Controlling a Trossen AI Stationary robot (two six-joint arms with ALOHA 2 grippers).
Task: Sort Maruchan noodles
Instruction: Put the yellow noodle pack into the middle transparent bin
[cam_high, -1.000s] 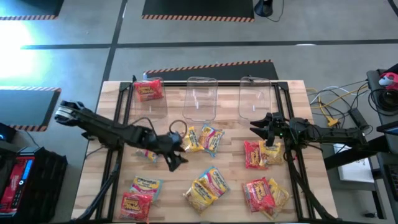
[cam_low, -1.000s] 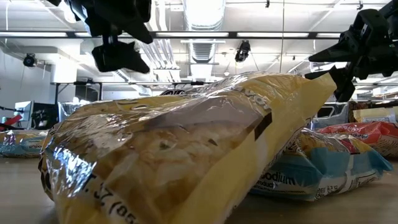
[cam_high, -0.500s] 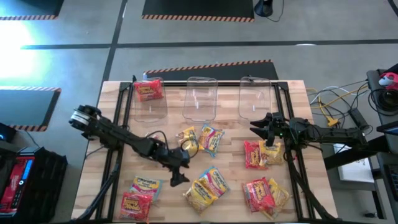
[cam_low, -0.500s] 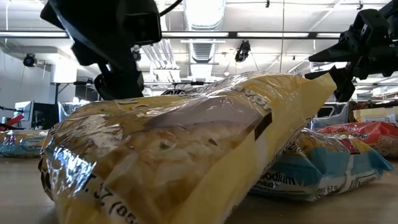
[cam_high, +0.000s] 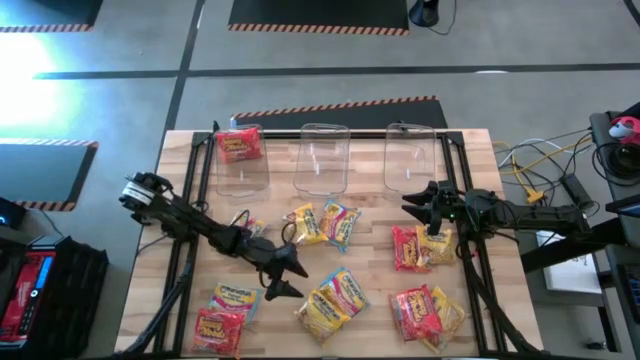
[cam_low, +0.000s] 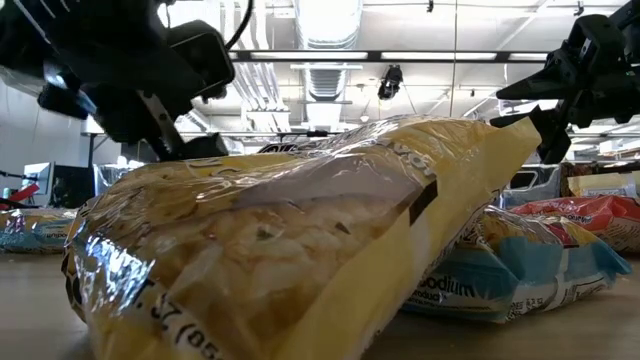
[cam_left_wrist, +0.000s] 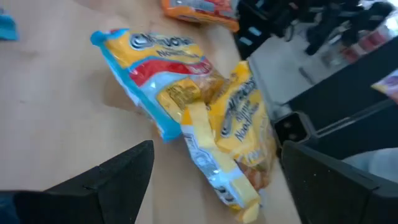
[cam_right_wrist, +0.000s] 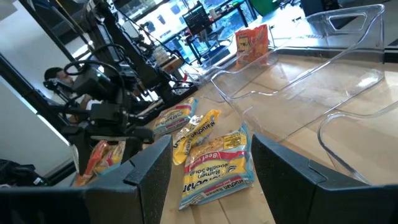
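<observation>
While one red packet (cam_high: 239, 145) lies binned, remaining noodles (cam_high: 335, 300) litter the tabletop (cam_high: 375, 285); left gripper (cam_high: 283, 277) and right gripper (cam_high: 418, 201) both spread, empty.

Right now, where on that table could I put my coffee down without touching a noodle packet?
Bare wood lies along the left edge of the table, beside the left arm, and at the right rear corner past the right-hand clear bin. The middle and front are crowded: packets lie scattered there, with the left claw open above them and the right claw open over the right side.
</observation>
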